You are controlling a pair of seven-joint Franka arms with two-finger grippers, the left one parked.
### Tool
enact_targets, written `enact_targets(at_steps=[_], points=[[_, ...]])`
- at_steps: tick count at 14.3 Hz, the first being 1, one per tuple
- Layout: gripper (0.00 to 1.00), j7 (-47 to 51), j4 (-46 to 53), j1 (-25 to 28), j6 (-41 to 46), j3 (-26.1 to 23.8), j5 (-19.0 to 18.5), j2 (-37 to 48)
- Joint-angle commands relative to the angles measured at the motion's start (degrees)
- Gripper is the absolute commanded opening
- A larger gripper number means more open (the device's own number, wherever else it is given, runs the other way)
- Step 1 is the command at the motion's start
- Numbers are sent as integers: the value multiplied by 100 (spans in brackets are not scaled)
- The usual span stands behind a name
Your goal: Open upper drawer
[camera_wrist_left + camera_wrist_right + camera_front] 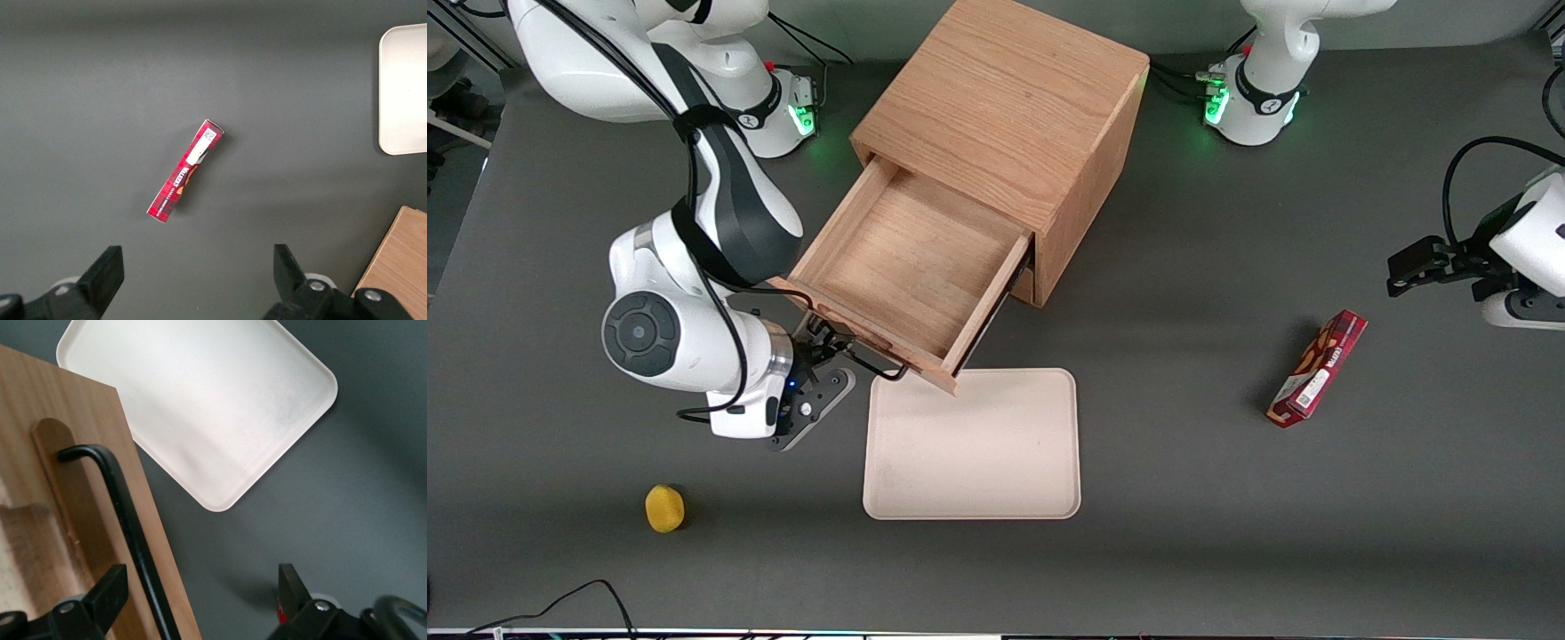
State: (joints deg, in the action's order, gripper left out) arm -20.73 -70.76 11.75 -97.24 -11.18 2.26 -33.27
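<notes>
Upper drawer point(911, 267) pulled well out of cabinet point(1005, 116); gripper point(818, 356) spread at drawer's front, black bar handle point(127, 527) running lengthwise between its fingers.

Pincer point(825, 348) at the upper drawer point(907, 276) front, tray point(972, 444) nearer the camera

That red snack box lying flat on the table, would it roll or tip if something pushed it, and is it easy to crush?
The red snack box lies on a long flat side, so a push would probably slide it, not roll it. It looks like thin cardboard, likely light and easy to dent. The tool is away from it, at the open upper drawer's handle, fingers spread.
</notes>
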Motion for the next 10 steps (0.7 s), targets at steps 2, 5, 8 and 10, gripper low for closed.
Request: enact_targets(at_steps=[2, 5, 8, 10], points=[[100, -27, 554, 126, 556, 46, -50, -57], [100, -36, 651, 100, 942, 37, -42, 171], [100, 226, 556, 56, 1189, 20, -6, 689], [100, 866, 485, 21, 1618, 20, -6, 953]])
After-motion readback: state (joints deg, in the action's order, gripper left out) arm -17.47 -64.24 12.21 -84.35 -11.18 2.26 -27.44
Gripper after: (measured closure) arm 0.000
